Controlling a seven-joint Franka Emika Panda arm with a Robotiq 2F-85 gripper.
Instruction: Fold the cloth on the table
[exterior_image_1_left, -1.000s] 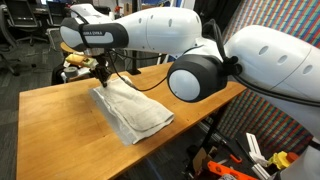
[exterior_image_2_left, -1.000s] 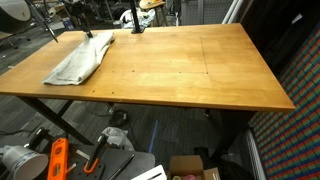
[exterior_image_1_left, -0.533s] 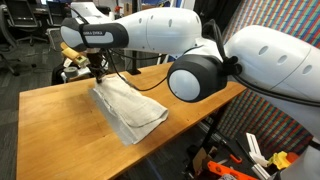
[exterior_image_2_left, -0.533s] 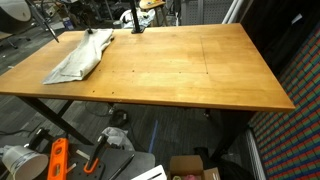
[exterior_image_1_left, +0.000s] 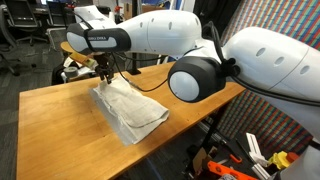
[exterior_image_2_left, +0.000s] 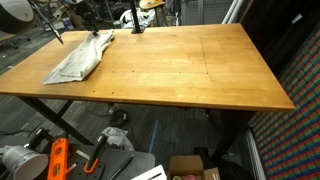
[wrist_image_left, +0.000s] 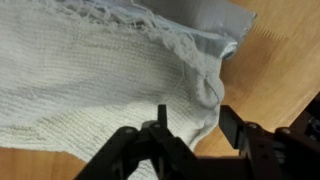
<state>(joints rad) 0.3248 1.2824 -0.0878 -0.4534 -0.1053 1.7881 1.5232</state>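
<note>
Shifted slightly sideways since a moment ago, the claw (exterior_image_1_left: 105, 72) is held spread, nothing gripped. Beneath it the cloth (exterior_image_1_left: 130, 108) is laid on the table (exterior_image_1_left: 50, 120), judged already folded once; little seems left.

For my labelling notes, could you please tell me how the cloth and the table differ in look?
The cloth is pale grey, soft and rumpled; the table is orange-brown, hard and flat. The cloth covers only a patch near one end; the table is far larger.
</note>
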